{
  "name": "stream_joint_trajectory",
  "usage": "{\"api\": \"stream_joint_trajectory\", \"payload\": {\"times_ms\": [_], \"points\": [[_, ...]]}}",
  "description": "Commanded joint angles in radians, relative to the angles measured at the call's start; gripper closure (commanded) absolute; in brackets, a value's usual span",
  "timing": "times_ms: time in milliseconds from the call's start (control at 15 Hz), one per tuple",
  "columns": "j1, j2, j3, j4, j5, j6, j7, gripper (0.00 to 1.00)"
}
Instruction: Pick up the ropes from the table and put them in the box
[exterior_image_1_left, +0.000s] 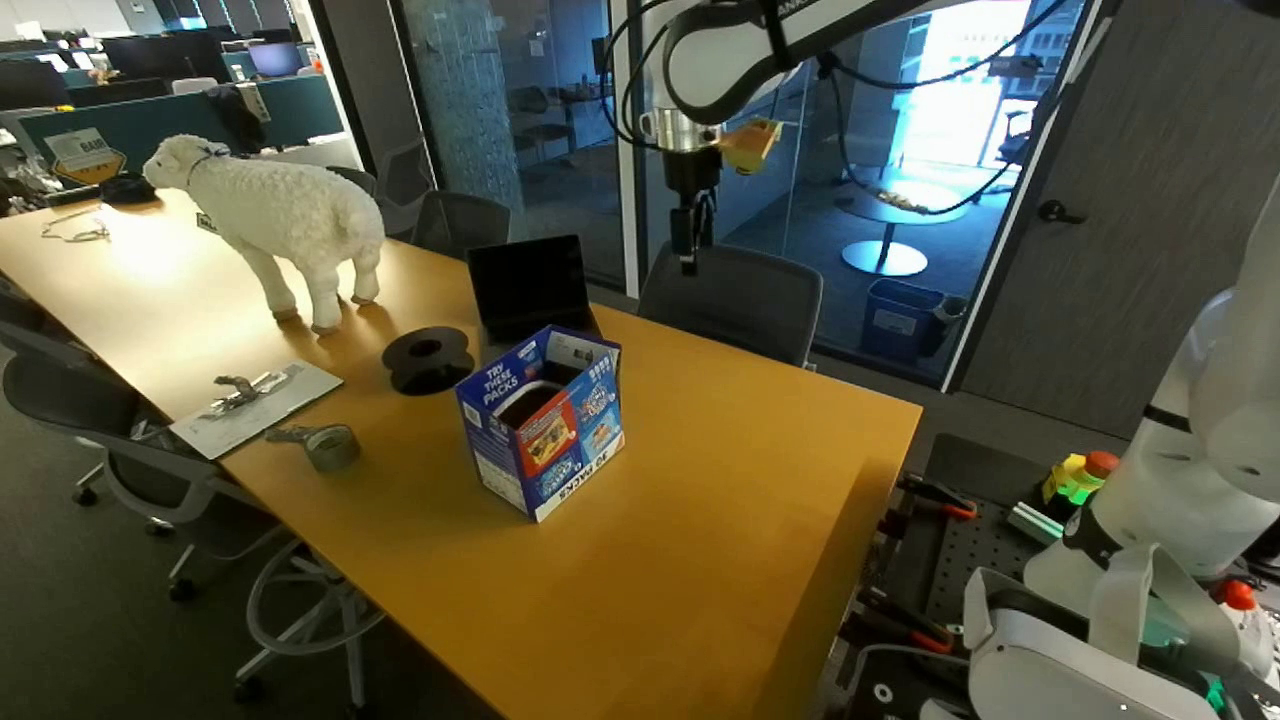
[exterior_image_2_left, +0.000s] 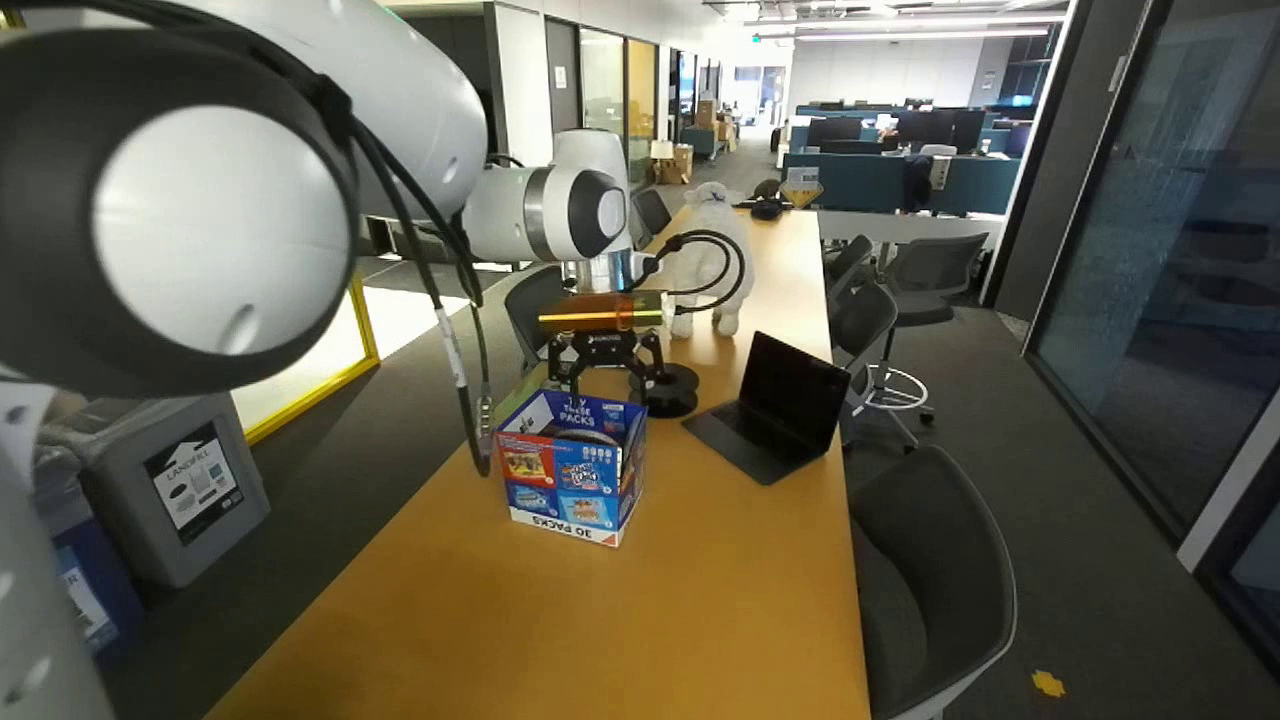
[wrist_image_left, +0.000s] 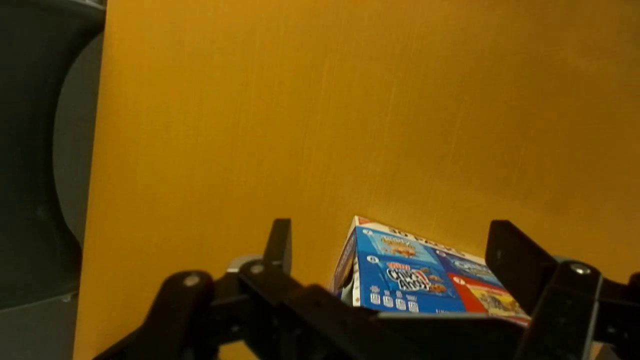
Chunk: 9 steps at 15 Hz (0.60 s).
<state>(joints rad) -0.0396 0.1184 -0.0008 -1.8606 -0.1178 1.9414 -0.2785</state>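
One white, many-jointed robot arm (exterior_image_1_left: 725, 65) with loose black cables along it comes in at the top of an exterior view, its last section hanging straight down from a silver-ringed wrist (exterior_image_1_left: 685, 130). In an exterior view a large dark joint with a round white cap (exterior_image_2_left: 225, 230) fills the left foreground; the arm's smaller white sections reach away beyond it and turn down. An orange-yellow part (exterior_image_1_left: 750, 147) juts from the side of the wrist, just above the black two-fingered gripper (wrist_image_left: 390, 235). The gripper points down, raised over the long tan-orange wooden table (exterior_image_1_left: 700, 480), its black fingers (wrist_image_left: 280, 240) spread wide apart. Between them, low in the wrist view, shows part of the small blue cardboard box with colourful printed sides (exterior_image_1_left: 550, 440). The box stands upright on the table with its top uncovered, and in an exterior view a clear gap separates it from the gripper. Inside it a pale curved band (exterior_image_1_left: 535, 385) shows against dark shapes; whether this belongs to the ropes cannot be told. Near the box are an unfolded black laptop (exterior_image_1_left: 530, 285) and a flat black spool (exterior_image_1_left: 428, 360); farther along stands a white woolly sheep figure (exterior_image_1_left: 290, 215).
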Motion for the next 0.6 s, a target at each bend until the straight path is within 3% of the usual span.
{"api": "stream_joint_trajectory", "payload": {"times_ms": [0, 333, 533], "points": [[0.009, -0.246, -0.007, -0.250, -0.024, 0.019, 0.064, 0.00], [0.005, -0.528, -0.001, -0.504, -0.016, 0.064, 0.212, 0.00], [-0.011, -0.599, -0.003, -0.541, -0.018, 0.033, 0.290, 0.00]]}}
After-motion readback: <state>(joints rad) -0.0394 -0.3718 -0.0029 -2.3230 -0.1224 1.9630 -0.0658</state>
